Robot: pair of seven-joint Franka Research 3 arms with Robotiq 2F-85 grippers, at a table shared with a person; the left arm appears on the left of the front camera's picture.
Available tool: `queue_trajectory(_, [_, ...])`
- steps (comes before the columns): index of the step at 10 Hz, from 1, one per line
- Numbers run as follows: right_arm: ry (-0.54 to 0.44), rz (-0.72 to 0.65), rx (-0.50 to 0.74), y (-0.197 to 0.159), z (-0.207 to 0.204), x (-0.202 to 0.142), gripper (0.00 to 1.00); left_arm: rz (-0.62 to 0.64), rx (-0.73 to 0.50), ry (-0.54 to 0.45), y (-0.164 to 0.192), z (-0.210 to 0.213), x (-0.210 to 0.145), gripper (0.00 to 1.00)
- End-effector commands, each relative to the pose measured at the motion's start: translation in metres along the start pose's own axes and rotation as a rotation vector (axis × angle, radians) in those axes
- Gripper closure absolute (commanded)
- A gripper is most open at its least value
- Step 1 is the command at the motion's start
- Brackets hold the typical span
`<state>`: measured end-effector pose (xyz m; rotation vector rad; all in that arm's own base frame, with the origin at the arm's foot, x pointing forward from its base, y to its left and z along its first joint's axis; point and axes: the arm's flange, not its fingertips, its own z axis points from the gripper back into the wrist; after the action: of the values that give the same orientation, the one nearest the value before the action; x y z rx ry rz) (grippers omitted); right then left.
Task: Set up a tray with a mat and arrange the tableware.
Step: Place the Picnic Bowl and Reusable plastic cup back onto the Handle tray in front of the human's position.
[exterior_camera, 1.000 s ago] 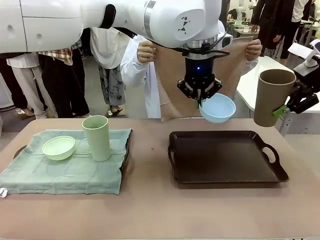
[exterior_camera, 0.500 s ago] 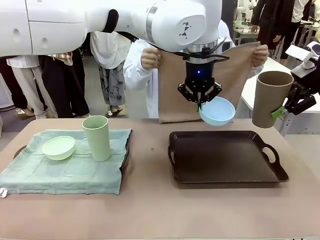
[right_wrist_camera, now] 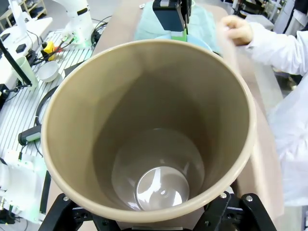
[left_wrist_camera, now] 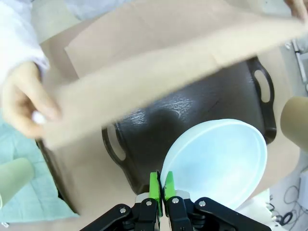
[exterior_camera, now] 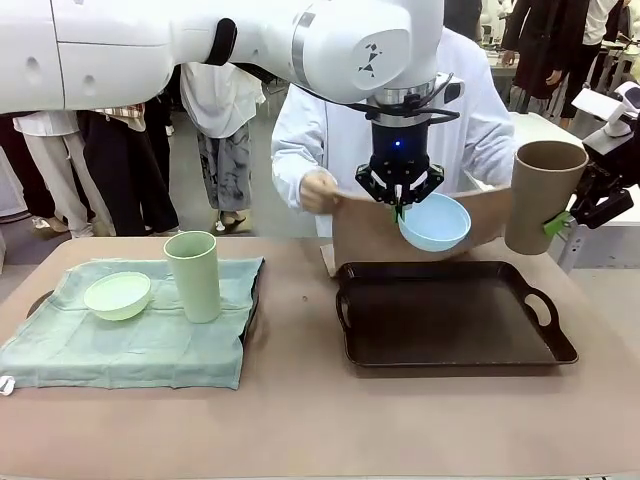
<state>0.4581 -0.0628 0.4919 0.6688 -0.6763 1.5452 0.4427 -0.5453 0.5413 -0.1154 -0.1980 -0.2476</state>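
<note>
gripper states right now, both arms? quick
Left hand: shut on the light blue bowl rim, held above the dark tray.
Right hand: holding the tan-brown cup in the air.

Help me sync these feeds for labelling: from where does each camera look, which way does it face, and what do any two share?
Front view: between the arms, facing across the table at the person lowering a tan mat; left gripper holds the light blue bowl.
Left wrist view: above the dark tray, looking down its shut fingers pinching the bowl's rim.
Right wrist view: looking into the tan-brown cup held by the right gripper.
Shared: front and left wrist views both show bowl, tray and mat.
</note>
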Motion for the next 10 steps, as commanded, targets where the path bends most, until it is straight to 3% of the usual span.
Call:
queue_trajectory(1, [0.008,0.006,0.005,-0.0038,0.0002,0.0004,1.0,-0.015,-0.018,-0.003,-0.001,0.0038,0.0059,1.0])
queue_trajectory(10, [0.008,0.006,0.005,-0.0038,0.0002,0.0004,1.0,-0.015,-0.018,-0.003,-0.001,0.0038,0.0059,1.0])
